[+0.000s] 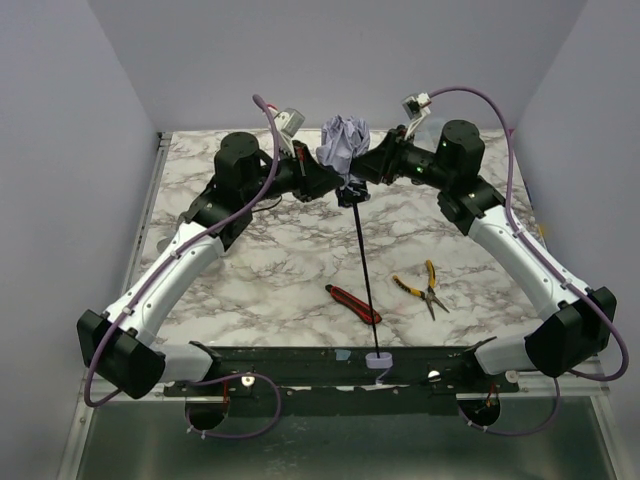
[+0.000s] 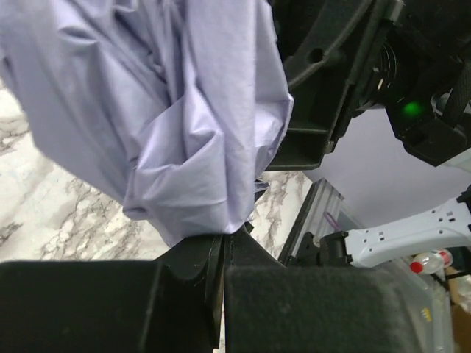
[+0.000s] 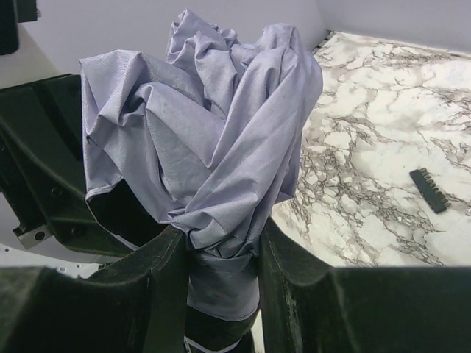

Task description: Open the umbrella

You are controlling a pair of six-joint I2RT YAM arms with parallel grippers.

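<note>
Top external view: the umbrella (image 1: pixel 343 143) is raised over the far desk (image 1: pixel 260 270). The right end effector (image 3: pixel 221 257) clamps it steady, likely so the left end effector (image 2: pixel 223 248), pinching fabric, can pull outward.

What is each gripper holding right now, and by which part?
The right gripper clamps the umbrella around its bunched canopy's base; the left gripper, shut, apparently pinches a lower canopy fold.
</note>
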